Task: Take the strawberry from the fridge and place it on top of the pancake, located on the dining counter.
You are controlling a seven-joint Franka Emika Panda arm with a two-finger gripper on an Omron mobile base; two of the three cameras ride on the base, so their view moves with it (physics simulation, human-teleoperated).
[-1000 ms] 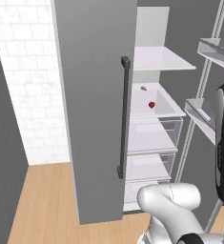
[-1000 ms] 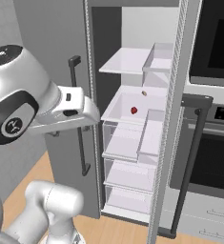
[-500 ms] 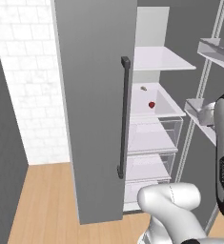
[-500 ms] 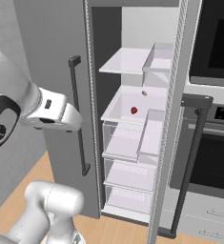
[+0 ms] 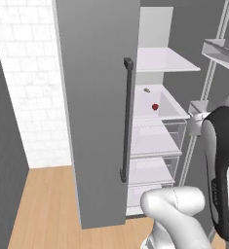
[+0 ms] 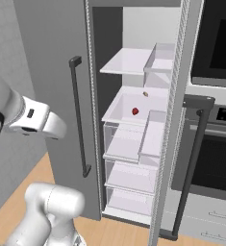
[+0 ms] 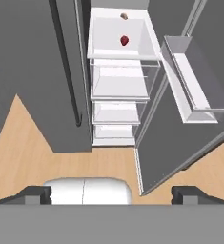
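The strawberry [image 5: 155,106] [image 6: 135,111] [image 7: 125,40] is a tiny red berry lying on a white shelf inside the fridge [image 5: 96,97] [image 6: 52,72]. The fridge's right door stands open and its left door is shut. In the hand view my gripper [image 7: 112,195] is open, its dark fingertips [image 7: 35,194] wide apart with nothing between them. It hangs well back from the fridge, over the wood floor, with the strawberry far ahead near the top of that view. The pancake and the dining counter are out of view.
A small brown item [image 5: 146,90] [image 6: 145,94] lies behind the strawberry on the same shelf. Clear drawers [image 6: 129,144] sit below. The open door [image 7: 180,138] carries a shelf bin [image 7: 189,86] and a dark bar handle [image 6: 196,158]. A black oven [image 6: 215,144] stands to the right.
My arm has swung left and lower in the right base view, and come further into the left base view. The gripper stays open. The strawberry has not moved.
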